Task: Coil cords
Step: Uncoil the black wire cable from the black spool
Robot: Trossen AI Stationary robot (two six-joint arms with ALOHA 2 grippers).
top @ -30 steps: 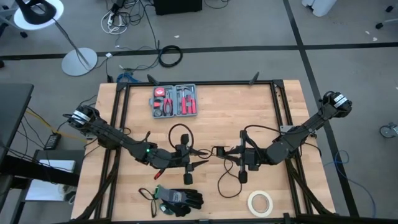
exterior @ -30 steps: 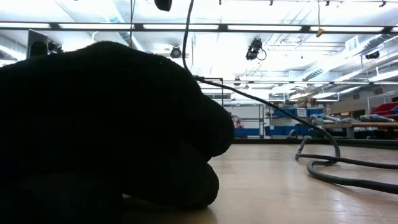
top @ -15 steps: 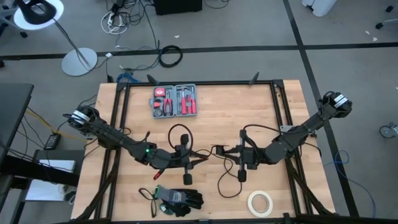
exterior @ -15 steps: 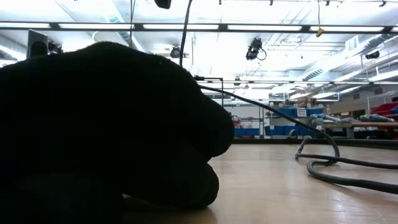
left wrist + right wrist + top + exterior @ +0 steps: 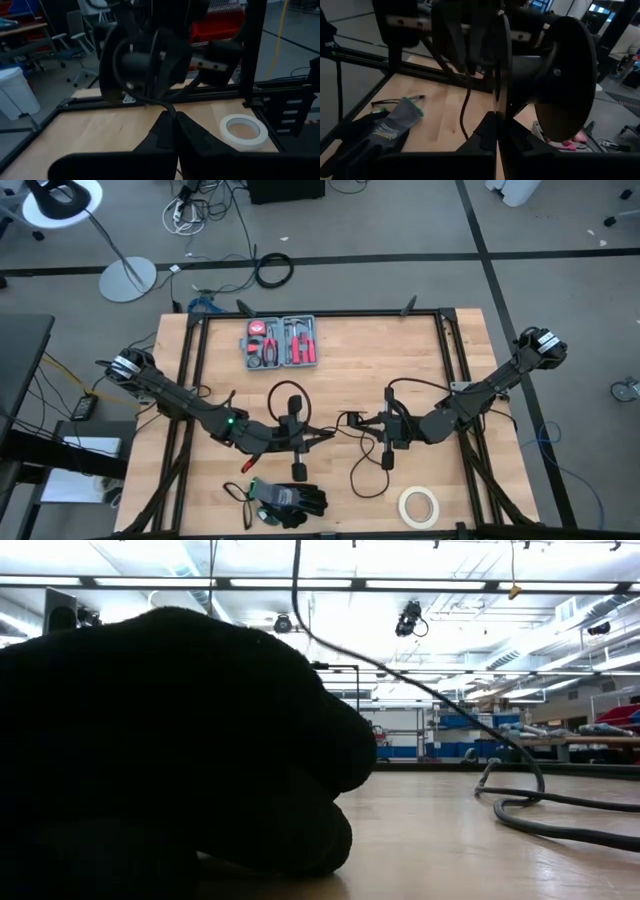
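The thin black cord (image 5: 290, 395) lies in loose loops mid-table. One loop lies beyond my left gripper, and more loops and a plug end (image 5: 387, 464) lie by my right gripper. A short span with a small black spool (image 5: 350, 421) runs between the grippers. My left gripper (image 5: 303, 435) and my right gripper (image 5: 372, 423) face each other, the left shut on the cord, the right on the black spool. In the low view the cord (image 5: 440, 705) arcs through the air down to a loop on the table. My left gripper pinches the cord (image 5: 169, 107) between its two shut fingers, coming level from the table's left. The cord bends away past the fingertips toward my right gripper, clear of the table. My right gripper is shut on the rim of the black spool (image 5: 362, 422), coming level from the table's right. Its own fingers (image 5: 490, 131) hide the place of contact.
Black gloves (image 5: 290, 502) lie at the near edge and fill the low view's left (image 5: 170, 740). A white tape roll (image 5: 419, 505) lies near right. A grey tool case (image 5: 281, 342) with red-handled tools sits far left of centre. A black frame (image 5: 450, 350) rims the table.
My left gripper has moved a little upward and shut; my right gripper has sunk a little, staying shut. The span of cord in the low view now takes a smoother curve: it climbs steeply out of the top of the picture as it did before.
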